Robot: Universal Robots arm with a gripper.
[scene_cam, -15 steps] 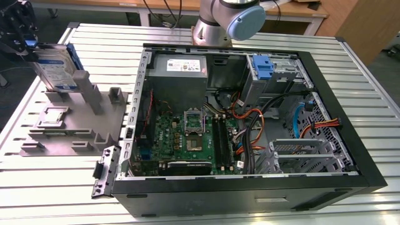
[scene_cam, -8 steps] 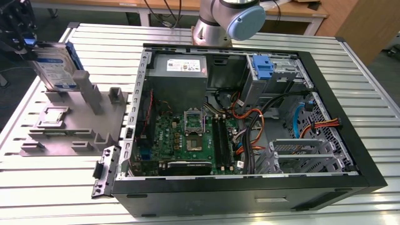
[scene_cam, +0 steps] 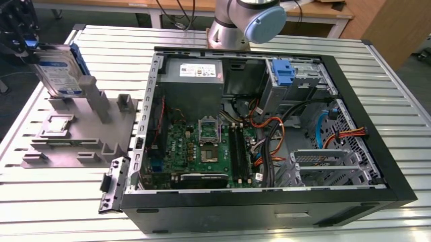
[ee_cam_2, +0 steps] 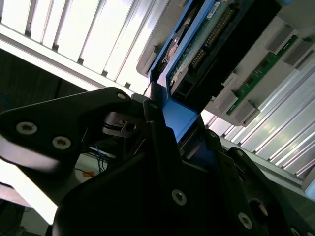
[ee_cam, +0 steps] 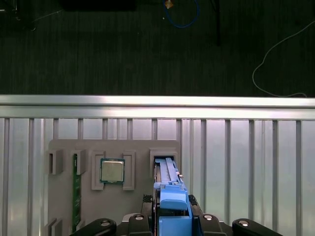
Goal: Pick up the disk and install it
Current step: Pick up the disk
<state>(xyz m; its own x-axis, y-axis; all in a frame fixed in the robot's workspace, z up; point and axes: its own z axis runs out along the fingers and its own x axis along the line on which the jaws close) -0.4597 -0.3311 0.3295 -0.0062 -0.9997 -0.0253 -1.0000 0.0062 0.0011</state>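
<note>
Exterior view showed you the disk (scene_cam: 60, 71) upright at ten o'clock, at the slot of the grey fixture (scene_cam: 74, 136) and well apart from the computer case (scene_cam: 256, 204), the gripper (scene_cam: 30, 48) pinching its blue frame edge, presumably to hold it square to the slot.

One disk (scene_cam: 59, 70) at the exterior view's upper left, one gripper (scene_cam: 27, 46), one arm base (scene_cam: 246, 22), one open computer case (scene_cam: 269, 209), one power supply box (scene_cam: 195, 70), one blue bracket (scene_cam: 283, 71), one grey fixture plate (scene_cam: 67, 138), one processor chip (ee_cam: 112, 170), one memory stick (ee_cam: 77, 189), one slatted table (scene_cam: 54, 201)
</note>
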